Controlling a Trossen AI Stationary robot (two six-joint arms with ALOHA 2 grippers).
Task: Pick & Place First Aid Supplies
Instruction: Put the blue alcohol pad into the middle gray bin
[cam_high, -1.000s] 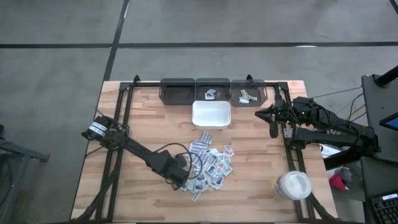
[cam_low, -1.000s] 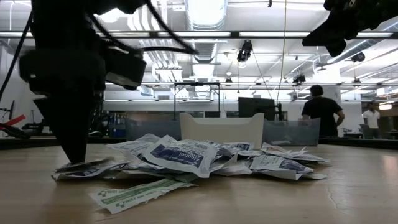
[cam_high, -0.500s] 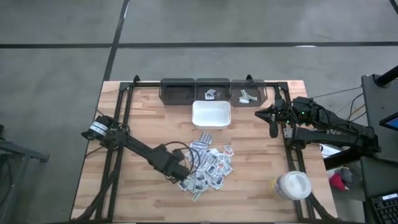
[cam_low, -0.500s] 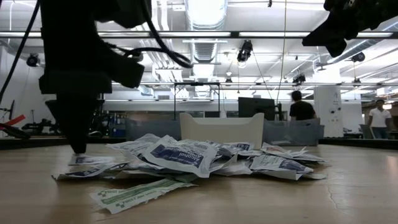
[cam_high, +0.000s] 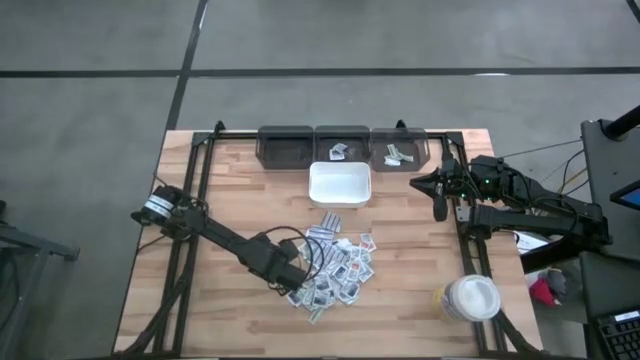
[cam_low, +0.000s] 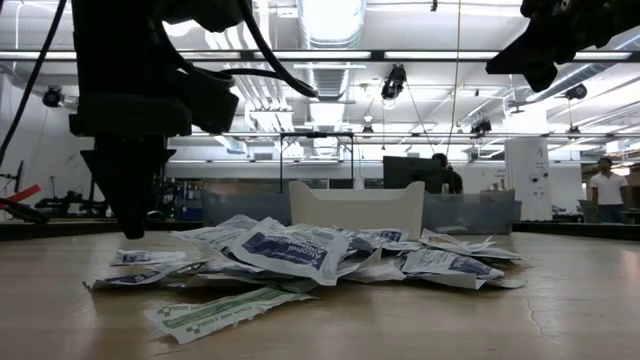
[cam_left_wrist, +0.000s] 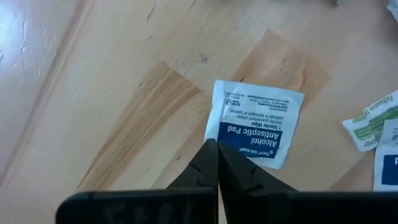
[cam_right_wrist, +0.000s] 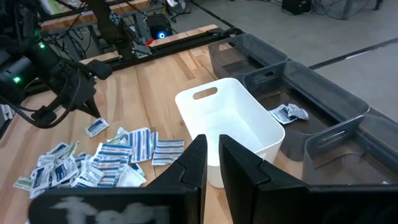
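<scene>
- High view: the left gripper (cam_high: 293, 283) sits at the left edge of the heap of first aid supplies (cam_high: 335, 265) in the middle of the wooden table (cam_high: 230, 200). Bare boards lie open on the heap's left and near sides. The right gripper (cam_high: 438, 208) waits by the right rail, well apart from the heap.
- Same view: the white tray (cam_high: 340, 184) lies between the heap and three dark bins (cam_high: 343, 146); two bins hold a packet or so. A white-lidded jar (cam_high: 470, 298) stands at the near right corner.
- Low view: the left gripper (cam_low: 130, 215) hangs just above a flat packet at the heap's (cam_low: 320, 255) edge, not touching it. A green-printed strip (cam_low: 225, 310) lies nearest. People stand far back in the workshop.
- Left wrist view: the fingers (cam_left_wrist: 233, 177) are clenched together on nothing, tips over an alcohol pad packet (cam_left_wrist: 254, 122) lying alone on the wood.
- Right wrist view: the right fingers (cam_right_wrist: 239, 168) stand a narrow gap apart, seemingly empty, facing the tray (cam_right_wrist: 227, 127).
</scene>
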